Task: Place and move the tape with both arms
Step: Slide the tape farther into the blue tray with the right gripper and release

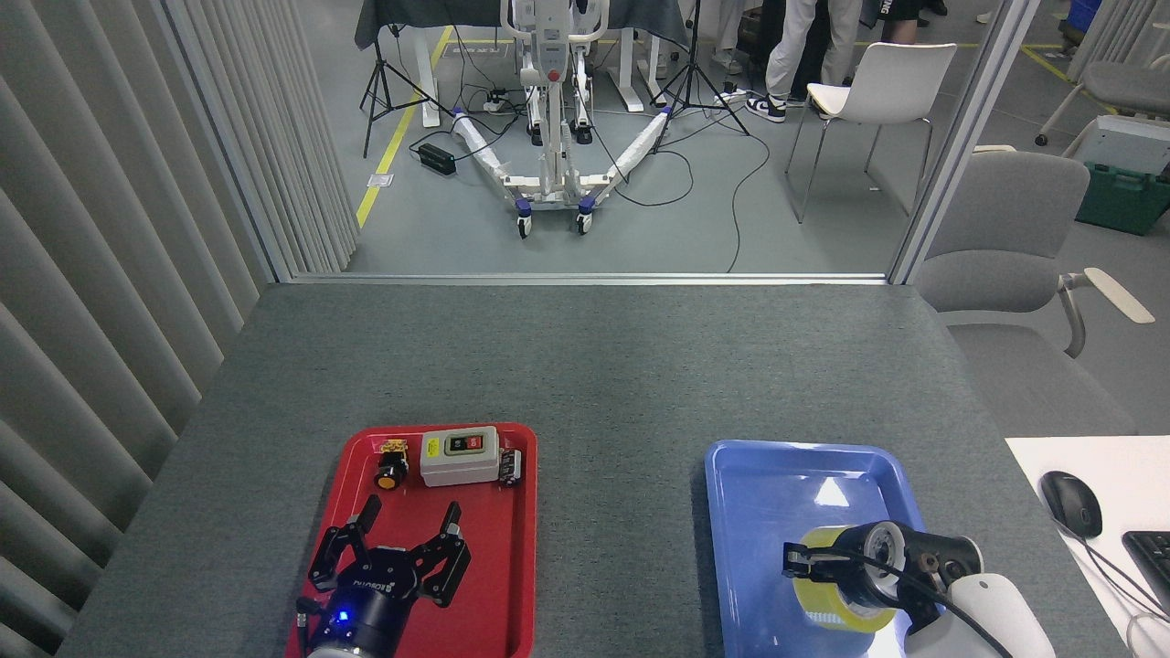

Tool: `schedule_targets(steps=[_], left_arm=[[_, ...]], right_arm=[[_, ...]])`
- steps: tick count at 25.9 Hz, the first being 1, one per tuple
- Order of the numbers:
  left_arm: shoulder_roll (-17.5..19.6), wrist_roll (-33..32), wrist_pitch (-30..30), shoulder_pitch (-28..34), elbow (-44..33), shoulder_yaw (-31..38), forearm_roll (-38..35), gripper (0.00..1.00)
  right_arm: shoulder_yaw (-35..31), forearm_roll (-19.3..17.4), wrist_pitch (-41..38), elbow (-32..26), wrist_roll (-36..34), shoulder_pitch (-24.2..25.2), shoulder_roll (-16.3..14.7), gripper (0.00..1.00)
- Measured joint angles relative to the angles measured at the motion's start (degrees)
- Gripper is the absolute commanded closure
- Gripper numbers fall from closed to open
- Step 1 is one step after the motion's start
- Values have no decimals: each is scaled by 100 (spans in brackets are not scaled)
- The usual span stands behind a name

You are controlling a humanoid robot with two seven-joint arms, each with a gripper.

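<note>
Grey floor (804,238), white chair (877,82)

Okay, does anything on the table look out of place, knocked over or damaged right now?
Nothing stands out. The tape sits inside the blue tray under the right pincer, and the switch box and small parts lie neatly along the far end of the red tray. The left pincer hangs open and empty above it.

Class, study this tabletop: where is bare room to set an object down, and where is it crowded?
Free: the grey table beyond both trays, and the strip between the red tray and blue tray. The blue tray's far half is bare. Crowded: the red tray's far edge, with the switch box and small parts; the tape fills the blue tray's near part.
</note>
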Motion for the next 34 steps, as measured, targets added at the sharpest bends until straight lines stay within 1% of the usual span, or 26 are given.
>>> schedule_targets(steps=[7, 10, 12, 14, 16, 21, 22, 24, 28, 34], left_arm=[[-2, 5, 51, 73, -69, 7, 2, 0], [0, 6, 51, 77, -71, 7, 8, 0], [2, 6, 52, 71, -70, 8, 11, 0], [2, 6, 52, 56, -71, 8, 12, 0], [2, 3, 52, 50, -71, 7, 12, 0], [2, -4, 52, 35, -70, 8, 13, 0], [2, -5, 52, 31, -70, 7, 13, 0], [2, -5, 52, 29, -70, 8, 13, 0], [2, -5, 52, 32, -69, 7, 19, 0], [2, -5, 52, 38, -75, 12, 22, 0]], right_arm=[[15, 50, 11, 13, -165, 39, 34, 1], [-16, 93, -45, -66, -595, 121, 36, 1], [-91, 151, -104, -156, -1252, 277, 39, 1], [-251, 197, -233, -218, -2223, 500, 44, 1], [-460, 225, -491, -266, -3340, 747, 63, 1], [-1099, 271, -1305, -356, -5692, 1410, 253, 0], [-1187, 310, -1453, -365, -6070, 1509, 282, 0], [-1304, 420, -1643, -373, -6558, 1676, 344, 0], [-1388, 602, -1802, -413, -6945, 1924, 435, 0], [-1466, 951, -1829, -712, -7068, 2387, 534, 0]])
